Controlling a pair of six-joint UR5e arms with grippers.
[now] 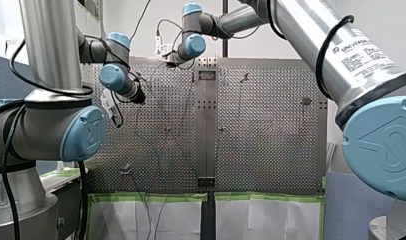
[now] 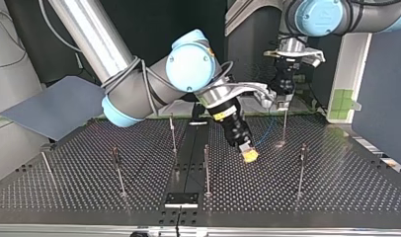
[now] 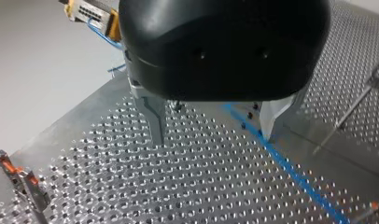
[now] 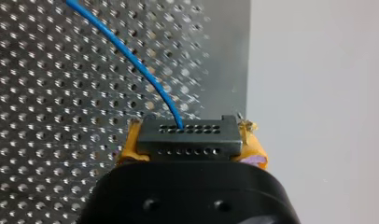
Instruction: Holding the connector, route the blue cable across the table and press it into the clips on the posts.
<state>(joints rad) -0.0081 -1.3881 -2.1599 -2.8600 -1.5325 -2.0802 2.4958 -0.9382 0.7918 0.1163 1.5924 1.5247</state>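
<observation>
The perforated table [image 2: 337, 187] fills the lower half of the top view, with thin posts [image 2: 206, 170] standing well apart across it. My right arm [image 2: 139, 89] comes in from the upper left of that view and my left arm [image 2: 327, 15] from the upper right. The right gripper [image 2: 249, 155] is held up near the edge of the table, its yellow pads clamped on the dark connector [image 4: 187, 137]. The blue cable [image 4: 131, 60] rises from the connector's face and curves away over the holes. The left gripper [image 3: 213, 137] hovers above the table with its fingers apart and nothing between them. I'd judge the routing has barely started. To do it well, the connector needs a firm hold and the cable light tension, brought level with a clip [image 2: 302, 147] so it seats without snagging a post.
</observation>
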